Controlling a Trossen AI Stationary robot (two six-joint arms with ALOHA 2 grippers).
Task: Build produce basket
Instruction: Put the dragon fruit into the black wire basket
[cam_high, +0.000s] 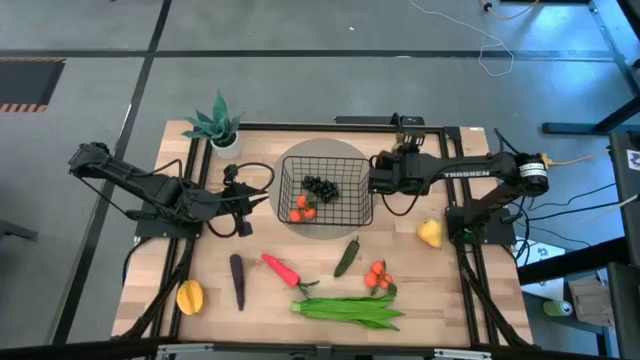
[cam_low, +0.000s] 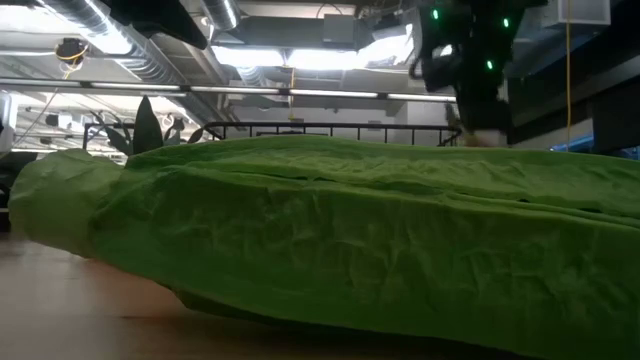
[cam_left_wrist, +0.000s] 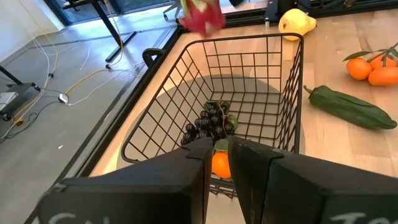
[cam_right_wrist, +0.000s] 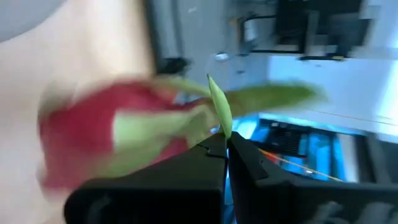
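Observation:
The black wire basket (cam_high: 325, 190) stands mid-table on a grey round mat, with dark grapes (cam_left_wrist: 211, 121) and orange tomatoes (cam_high: 303, 208) inside. My left gripper (cam_left_wrist: 219, 152) is at the basket's left wall, its fingers almost together. My right gripper (cam_right_wrist: 225, 146) is over the basket's right rim (cam_high: 378, 180), shut on the pink dragon fruit (cam_right_wrist: 81, 143). The fruit also shows blurred above the rim (cam_left_wrist: 200, 15). The remaining produce lies on the table's near half. My left gripper holds nothing and hangs in the air, clear of the basket's left wall. The basket stands flat on its mat. My right gripper pinches one green leaf (cam_right_wrist: 219, 112) of the dragon fruit between its shut fingers, only at the leaf's tip. The fruit is lifted clear, above the basket's right rim.
On the near half lie a yellow mango (cam_high: 190, 297), eggplant (cam_high: 237, 280), red pepper (cam_high: 281, 269), cucumber (cam_high: 347, 256), orange tomatoes (cam_high: 379, 276) and the long green leafy bundle (cam_high: 350, 310). A lemon (cam_high: 430, 233) lies right; a potted plant (cam_high: 218, 128) stands far left.

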